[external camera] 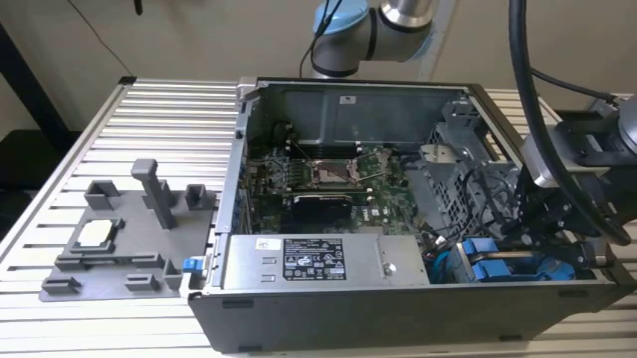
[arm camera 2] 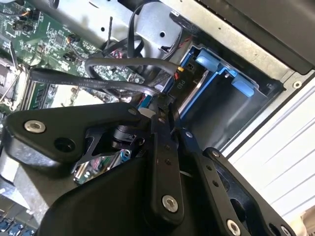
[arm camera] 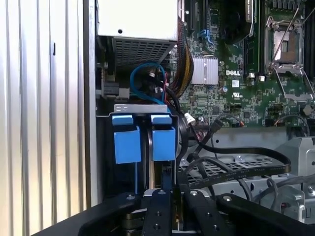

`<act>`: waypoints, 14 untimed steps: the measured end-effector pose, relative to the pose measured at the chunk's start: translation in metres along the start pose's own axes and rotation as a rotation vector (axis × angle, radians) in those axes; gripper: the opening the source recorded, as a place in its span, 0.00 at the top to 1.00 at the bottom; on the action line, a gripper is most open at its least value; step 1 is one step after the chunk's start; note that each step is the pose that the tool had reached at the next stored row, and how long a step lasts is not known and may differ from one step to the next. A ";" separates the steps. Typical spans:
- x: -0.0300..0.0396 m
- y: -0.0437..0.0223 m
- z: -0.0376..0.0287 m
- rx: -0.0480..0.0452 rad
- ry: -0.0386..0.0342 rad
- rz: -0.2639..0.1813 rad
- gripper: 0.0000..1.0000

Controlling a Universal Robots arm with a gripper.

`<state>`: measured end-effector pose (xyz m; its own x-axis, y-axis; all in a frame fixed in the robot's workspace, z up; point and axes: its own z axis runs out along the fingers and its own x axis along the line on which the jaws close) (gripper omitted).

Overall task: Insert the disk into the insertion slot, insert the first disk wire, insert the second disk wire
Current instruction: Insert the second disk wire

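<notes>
Exterior view: hand (external camera: 557, 246) beside disk (external camera: 503, 268)

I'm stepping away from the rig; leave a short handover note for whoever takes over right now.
Claw: down inside the computer case at the drive bay, fingers close together around a dark flat cable; whether it grips is unclear.
Disk: standing in its blue carrier in the bay slot, so insertion looks done.
Wires: a connector sits at the disk's edge in the second wrist view; seating not confirmed.

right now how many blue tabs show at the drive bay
2: one blue tab and a second blue tab side by side in the first wrist view, just beyond the gripper. More may be hidden.
</notes>
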<state>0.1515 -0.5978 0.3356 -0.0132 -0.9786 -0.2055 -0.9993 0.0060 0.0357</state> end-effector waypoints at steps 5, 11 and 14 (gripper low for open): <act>0.0005 0.0000 0.0024 0.0001 0.0013 0.000 0.84; 0.0010 -0.0003 0.0049 0.0000 -0.0006 0.000 0.77; 0.0009 -0.0001 0.0042 -0.0010 0.0008 0.000 0.70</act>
<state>0.1515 -0.5977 0.3314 -0.0136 -0.9787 -0.2047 -0.9993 0.0062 0.0367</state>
